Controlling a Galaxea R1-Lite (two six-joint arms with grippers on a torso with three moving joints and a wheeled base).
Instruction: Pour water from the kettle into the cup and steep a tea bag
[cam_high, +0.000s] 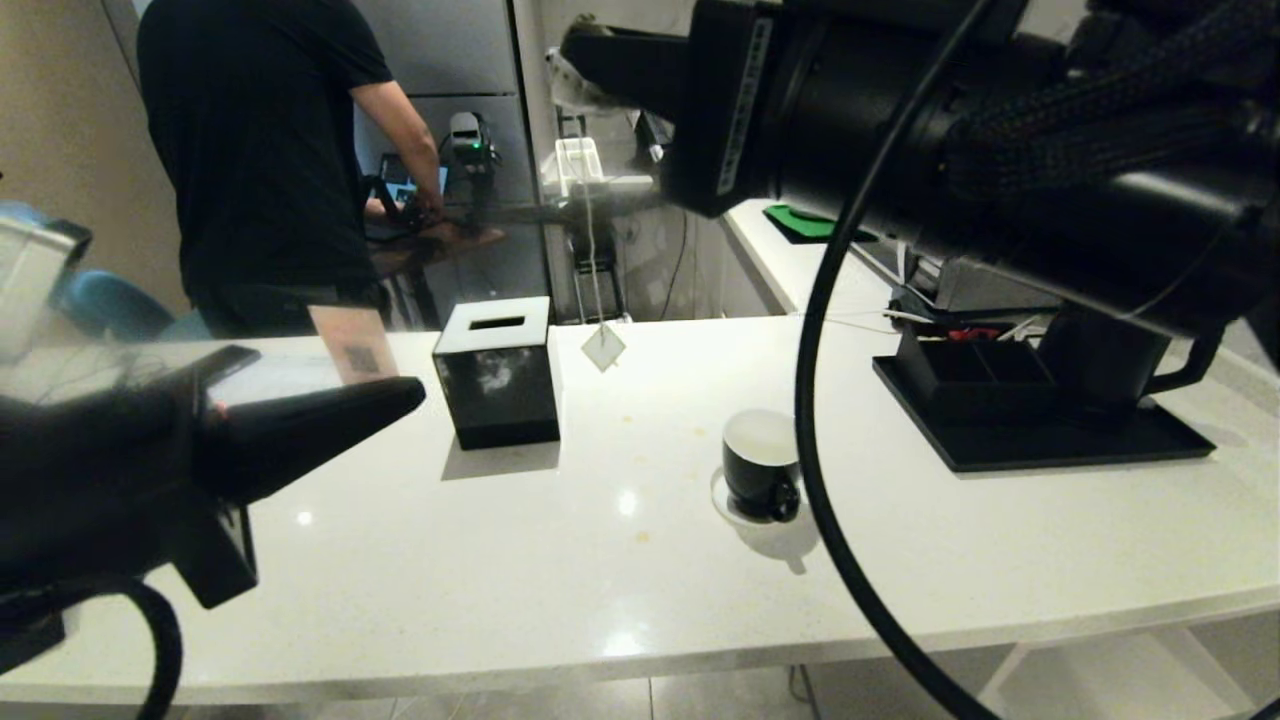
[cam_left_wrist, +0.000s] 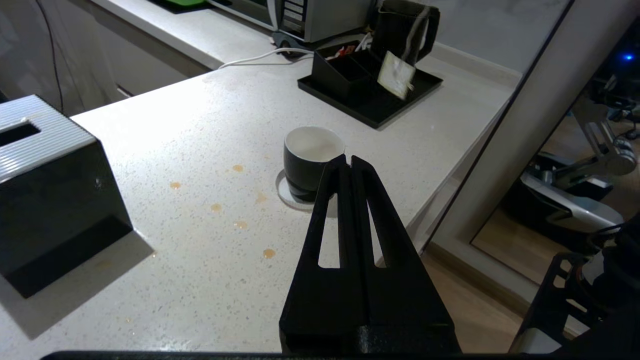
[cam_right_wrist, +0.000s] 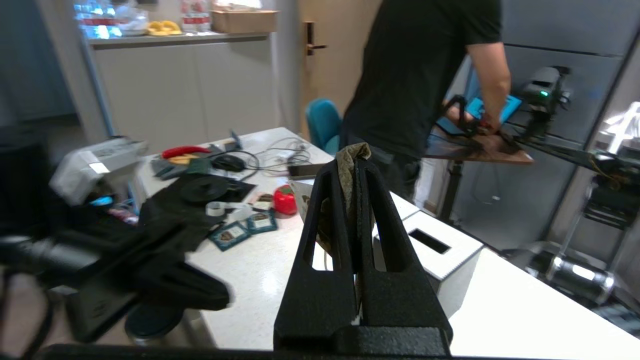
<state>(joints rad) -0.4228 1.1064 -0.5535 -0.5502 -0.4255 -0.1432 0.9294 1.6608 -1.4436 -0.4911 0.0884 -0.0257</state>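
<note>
The black cup (cam_high: 760, 465) with a white inside stands on its white saucer (cam_high: 722, 500) mid-counter. In the left wrist view the cup (cam_left_wrist: 314, 155) sits just beyond my shut, empty left gripper (cam_left_wrist: 348, 159). From the head view the left gripper (cam_high: 410, 393) hovers at the left, pointing toward the cup. My right gripper (cam_right_wrist: 356, 162) is raised high and shut on the brownish tea bag (cam_right_wrist: 350, 150). Its string (cam_high: 592, 250) hangs down to a paper tag (cam_high: 603, 348). The black kettle (cam_left_wrist: 405, 25) stands at the back right on a black tray (cam_left_wrist: 370, 107).
A black tissue box (cam_high: 497, 375) with a white top stands left of the cup. Small brown drops (cam_left_wrist: 240, 225) spot the counter (cam_high: 560, 580) near the saucer. A person (cam_high: 260, 150) stands behind the counter at the far left. Packets and cables (cam_right_wrist: 240, 230) lie on the far table.
</note>
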